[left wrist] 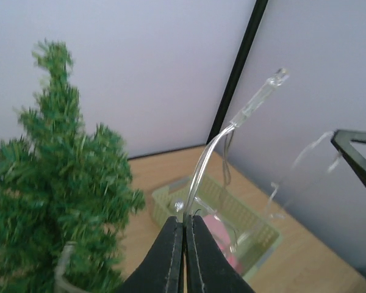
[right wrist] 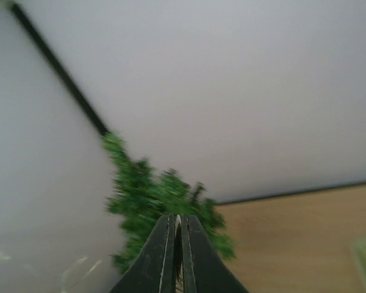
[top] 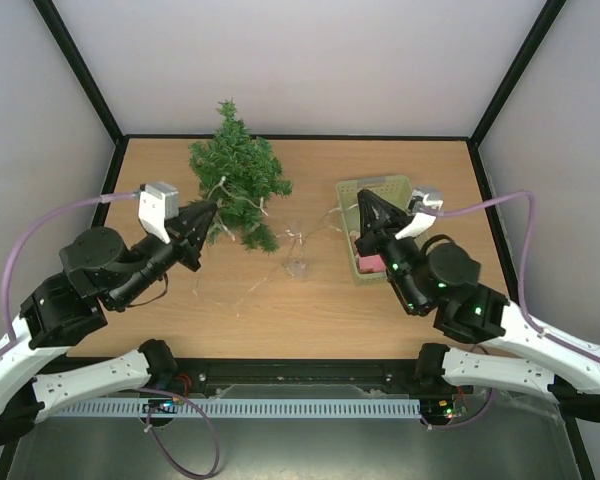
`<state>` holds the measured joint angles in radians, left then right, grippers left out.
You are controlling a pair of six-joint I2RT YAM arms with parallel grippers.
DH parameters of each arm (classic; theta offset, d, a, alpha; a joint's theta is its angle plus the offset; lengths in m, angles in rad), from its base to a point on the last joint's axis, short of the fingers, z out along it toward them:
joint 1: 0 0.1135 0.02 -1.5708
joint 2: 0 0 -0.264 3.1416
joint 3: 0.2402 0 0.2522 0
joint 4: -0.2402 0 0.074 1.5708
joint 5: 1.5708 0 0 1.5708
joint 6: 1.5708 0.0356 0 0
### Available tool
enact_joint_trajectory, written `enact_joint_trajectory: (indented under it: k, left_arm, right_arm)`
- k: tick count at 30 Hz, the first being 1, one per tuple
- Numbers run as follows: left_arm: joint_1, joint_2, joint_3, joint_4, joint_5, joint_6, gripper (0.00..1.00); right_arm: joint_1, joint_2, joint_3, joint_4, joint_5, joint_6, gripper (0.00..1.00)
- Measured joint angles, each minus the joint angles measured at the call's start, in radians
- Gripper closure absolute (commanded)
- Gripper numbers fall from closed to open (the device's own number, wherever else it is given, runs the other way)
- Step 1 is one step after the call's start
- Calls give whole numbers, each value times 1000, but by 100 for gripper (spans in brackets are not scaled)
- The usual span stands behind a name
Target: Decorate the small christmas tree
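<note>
The small christmas tree [top: 238, 180] stands upright at the back left of the table, and fills the left of the left wrist view [left wrist: 55, 183]. A clear light string [top: 298, 262] trails from its branches across the table toward the basket. My left gripper [top: 210, 208] is beside the tree's lower left branches. It is shut [left wrist: 184, 221] on a strand of the light string [left wrist: 207, 159], whose bulb sticks up above the jaws. My right gripper [top: 363, 197] hovers over the basket, shut [right wrist: 177, 217] with a thin pale strand of the light string between its tips.
A pale green plastic basket [top: 375, 185] sits at the right of the table with a pink item [top: 368, 262] inside; it shows beyond my left jaws [left wrist: 247, 213]. Loose loops of wire lie on the wood between tree and basket. Black frame posts and pale walls close in the table.
</note>
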<state>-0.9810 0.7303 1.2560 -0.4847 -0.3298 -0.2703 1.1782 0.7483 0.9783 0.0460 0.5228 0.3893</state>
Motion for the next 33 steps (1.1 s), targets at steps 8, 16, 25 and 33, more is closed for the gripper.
enact_joint_trajectory:
  k: [8, 16, 25, 33]
  left_arm:
    - [0, -94, -59, -137, -69, -61, 98]
    - [0, -129, 0, -216, -285, -59, 98]
    - [0, -45, 8, -318, -539, -58, 98]
    - [0, -42, 23, -343, -634, -68, 98]
  right_arm:
    - [-2, 51, -10, -275, 355, 224, 98]
    - [-16, 126, -39, -482, 458, 407, 98]
    - [-25, 18, -50, -606, 560, 546, 98]
    - [-27, -25, -146, -466, 517, 443, 98]
